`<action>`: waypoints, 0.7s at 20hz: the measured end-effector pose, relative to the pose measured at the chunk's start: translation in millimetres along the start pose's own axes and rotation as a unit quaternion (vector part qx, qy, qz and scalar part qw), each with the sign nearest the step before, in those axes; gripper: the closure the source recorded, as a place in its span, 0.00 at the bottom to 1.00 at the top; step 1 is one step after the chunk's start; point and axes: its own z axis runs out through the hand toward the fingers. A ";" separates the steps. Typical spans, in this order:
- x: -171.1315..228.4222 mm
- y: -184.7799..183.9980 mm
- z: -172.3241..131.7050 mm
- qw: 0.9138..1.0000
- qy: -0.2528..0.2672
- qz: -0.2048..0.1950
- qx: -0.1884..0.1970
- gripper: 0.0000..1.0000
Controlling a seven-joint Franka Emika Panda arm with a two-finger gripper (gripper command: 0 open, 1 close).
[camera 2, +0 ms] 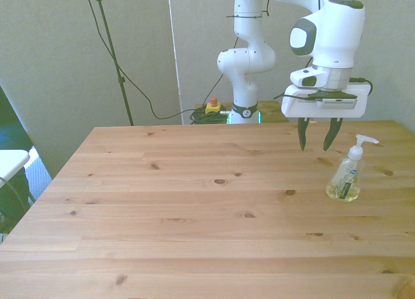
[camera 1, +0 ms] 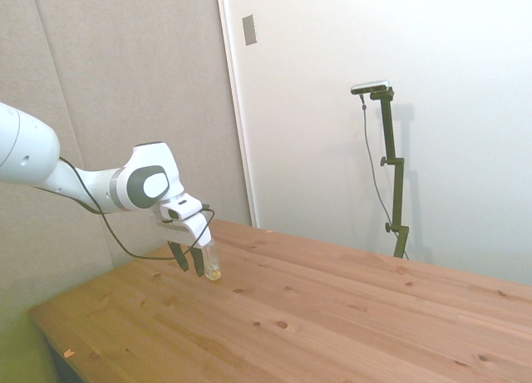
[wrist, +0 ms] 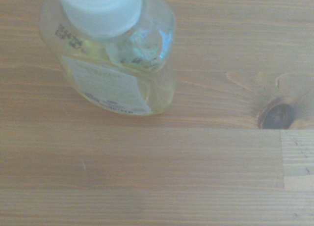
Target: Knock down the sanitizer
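The sanitizer [camera 2: 345,178] was seen standing upright on the wooden table [camera 2: 194,215], near the front view's right edge. The gripper [camera 2: 314,145] was held just beside it, above the tabletop, fingers parted and clasping nothing.

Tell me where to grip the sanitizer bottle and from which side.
Grip the sanitizer bottle around its flat body, below the pump top, coming from above. It stands upright on the table and the open gripper hangs just behind it with fingers pointing down.

Yellowish sanitizer [camera 2: 343,179], knotty wooden table [camera 2: 194,202]
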 end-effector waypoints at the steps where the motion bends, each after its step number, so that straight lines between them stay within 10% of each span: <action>1: -0.8 -2.5 0.8 1.000 0.001 0.000 0.000 1.00; 14: 5.4 -40.0 23.2 1.000 -0.003 0.001 -0.002 1.00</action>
